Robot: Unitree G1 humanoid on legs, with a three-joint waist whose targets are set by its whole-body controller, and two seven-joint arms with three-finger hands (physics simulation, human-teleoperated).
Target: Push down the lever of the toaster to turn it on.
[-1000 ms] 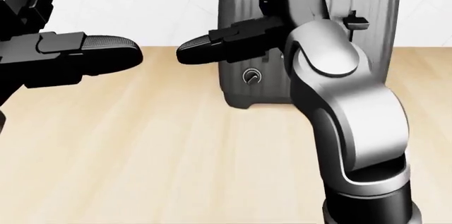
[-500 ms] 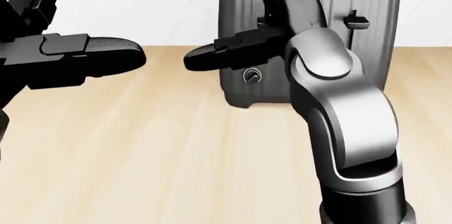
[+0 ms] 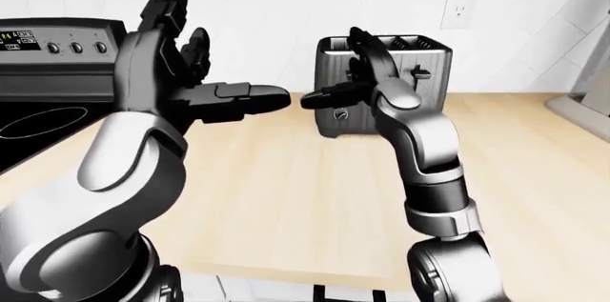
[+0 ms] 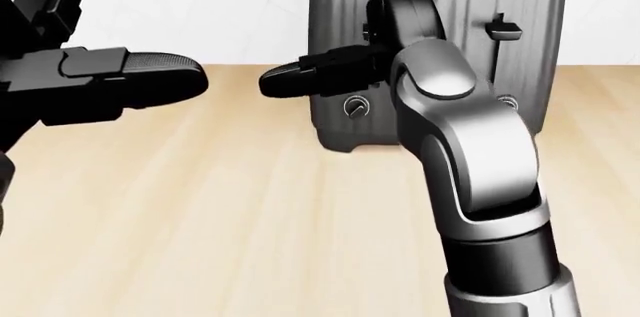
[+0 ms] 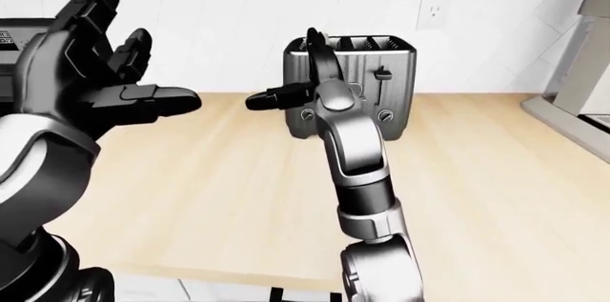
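1. Standing on a pale wooden counter (image 5: 219,195), near its far edge against the white tiled wall (image 5: 248,16), is a steel toaster (image 5: 391,73) with bread slots open on top.
2. The toaster's side facing the robot carries two black levers; the one towards the right (image 4: 503,31) sits high in its slot, and the other is hidden behind the robot's arm.
3. Two round knobs sit low on that side; the left knob (image 4: 355,108) shows plainly.
4. The right hand (image 4: 385,39) is raised against the toaster's left half, its fingers spread apart and closed on nothing, one finger (image 4: 300,77) pointing out past the toaster's left edge. Whether it touches the hidden lever cannot be told.
5. The left hand (image 3: 181,73) hangs above the counter, well left of the toaster, fingers wide and empty.
6. A stove (image 3: 57,52) stands beyond the counter's left edge in the left-eye view, and a wall outlet (image 5: 437,0) is above the toaster.
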